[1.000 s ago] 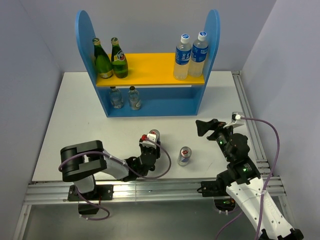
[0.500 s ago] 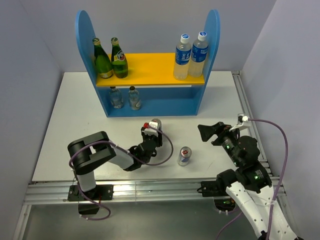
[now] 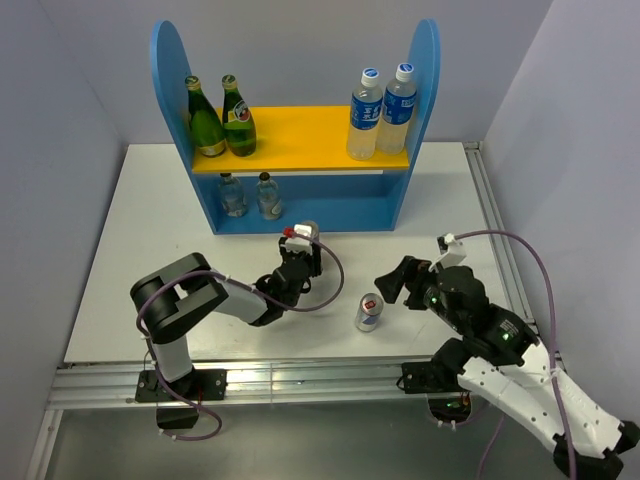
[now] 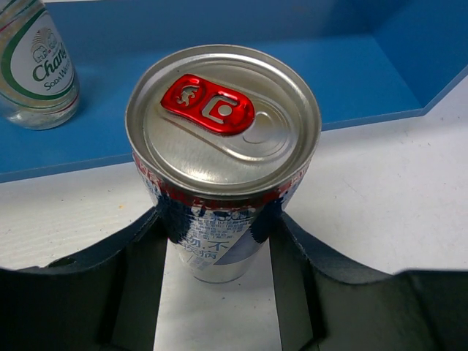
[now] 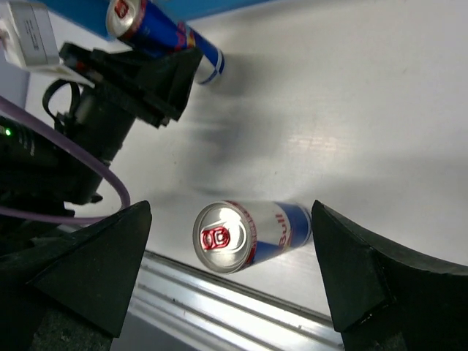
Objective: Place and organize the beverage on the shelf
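Left hand (image 4: 219, 252) is clamped on the first can (image 4: 223, 139), fingers around the middle of its body. The can is upright, just in front of the shelf (image 3: 429, 90) at the lower level, right of the two clear bottles (image 3: 232, 195); can't tell if its base is off the table (image 3: 150, 230). Right hand (image 3: 393, 281) is spread wide with nothing in it, lined up on the second can (image 5: 245, 235), which stands alone near the table's front edge. Green glass bottles (image 3: 207, 125) are on the yellow board (image 3: 300, 135), so these two cans look like the last to go. Risks as I see them: the mid-can grip leaves a good part of the can below the fingers, so if the base catches the lower board's front lip it could tip in the hand. Drifting left on the way in would clip the nearer clear bottle (image 4: 36, 66); going in too high would hit the underside of the yellow board. On the right, one finger touching first would shove the second can, and it's close enough to the edge to go off. The arms are also near each other mid-table, and the left arm's cable (image 3: 340, 285) loops toward the right hand, a snag risk if both move at once
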Tool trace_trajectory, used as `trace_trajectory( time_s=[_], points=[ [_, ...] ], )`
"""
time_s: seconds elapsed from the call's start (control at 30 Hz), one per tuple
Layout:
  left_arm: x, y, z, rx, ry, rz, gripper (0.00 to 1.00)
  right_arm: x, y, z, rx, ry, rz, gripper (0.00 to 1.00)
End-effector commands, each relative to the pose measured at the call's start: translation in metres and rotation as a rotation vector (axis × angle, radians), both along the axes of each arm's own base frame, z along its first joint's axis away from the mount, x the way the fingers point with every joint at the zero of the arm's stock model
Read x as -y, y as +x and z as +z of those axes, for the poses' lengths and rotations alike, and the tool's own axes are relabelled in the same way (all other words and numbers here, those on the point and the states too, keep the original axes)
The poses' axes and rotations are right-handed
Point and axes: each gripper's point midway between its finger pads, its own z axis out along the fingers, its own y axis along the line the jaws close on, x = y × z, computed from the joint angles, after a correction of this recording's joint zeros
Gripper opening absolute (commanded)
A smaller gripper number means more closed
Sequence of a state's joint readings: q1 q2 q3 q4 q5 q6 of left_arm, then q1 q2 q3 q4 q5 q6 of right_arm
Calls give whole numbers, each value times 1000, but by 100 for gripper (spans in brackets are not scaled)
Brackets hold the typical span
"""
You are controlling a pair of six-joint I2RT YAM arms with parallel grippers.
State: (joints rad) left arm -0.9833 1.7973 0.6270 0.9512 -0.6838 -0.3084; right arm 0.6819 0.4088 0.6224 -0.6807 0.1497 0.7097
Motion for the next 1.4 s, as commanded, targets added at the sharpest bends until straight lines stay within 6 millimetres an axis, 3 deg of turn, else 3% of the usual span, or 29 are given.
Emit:
trace_trajectory(
  time_s=[0.0,0.13,0.53,0.63,0.83,0.9,0.97,1.0,1.07,1.1,1.17,1.2,1.23,1.37],
  points=[
    [16,8,55,98,-126,-15,0,4,4,7,-9,-43,-96,97],
    [16,9,58,104,-120,-16,0,-6,-9,11,9,-52,-111,97],
    [9,29,63,106,-119,-24,0,-19,-54,-29,-66,-246,-155,100],
    [11,37,74,124,-120,-35,0,-18,-57,-47,-85,-259,-160,100],
    [27,60,101,165,-134,-61,0,-27,-55,-63,-68,-169,-139,100],
    [29,70,96,156,-114,-60,0,-30,-55,-67,-60,-159,-133,100],
    [36,81,106,172,-131,-71,0,-33,-54,-72,-49,-153,-125,100],
    [35,90,95,154,-112,-65,0,-34,-54,-74,-48,-154,-125,100],
    [38,104,101,167,-125,-66,0,-35,-53,-78,-45,-160,-127,100],
    [40,110,89,147,-107,-68,0,-36,-53,-79,-43,-163,-128,100],
    [44,123,91,153,-115,-63,0,-36,-52,-81,-39,-164,-129,100],
    [42,131,76,131,-96,-59,0,-36,-52,-81,-35,-165,-126,100],
    [45,137,80,137,-106,-59,0,-36,-52,-82,-35,-163,-125,100],
    [42,156,56,96,-92,-41,0,-35,-51,-82,-29,-149,-127,100]
  ],
)
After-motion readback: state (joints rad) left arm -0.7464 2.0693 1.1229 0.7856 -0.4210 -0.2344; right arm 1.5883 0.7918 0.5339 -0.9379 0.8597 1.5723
